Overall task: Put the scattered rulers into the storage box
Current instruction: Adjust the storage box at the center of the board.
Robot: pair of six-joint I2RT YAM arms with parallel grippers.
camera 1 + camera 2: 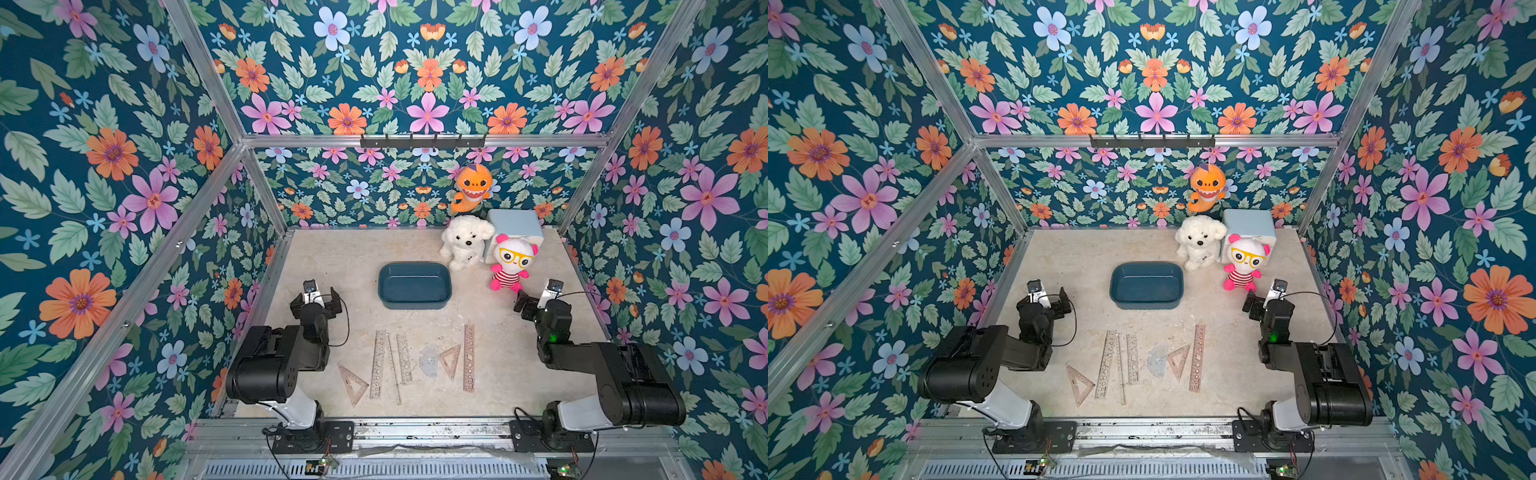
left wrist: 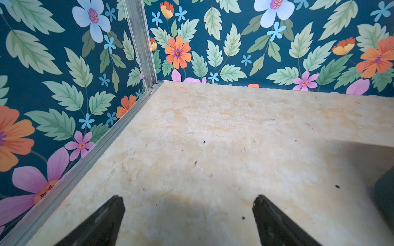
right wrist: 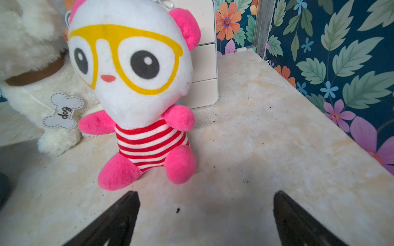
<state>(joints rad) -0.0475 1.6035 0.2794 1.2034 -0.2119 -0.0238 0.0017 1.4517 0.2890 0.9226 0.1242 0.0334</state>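
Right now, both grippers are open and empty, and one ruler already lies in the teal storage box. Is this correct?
Not quite. Both top views show the storage box empty; all the rulers lie on the table. The left gripper and the right gripper are indeed open and empty.

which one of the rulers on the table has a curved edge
The half-round protractor, third in the row from its right end. It alone has a curved edge; the other rulers are straight strips or triangles.
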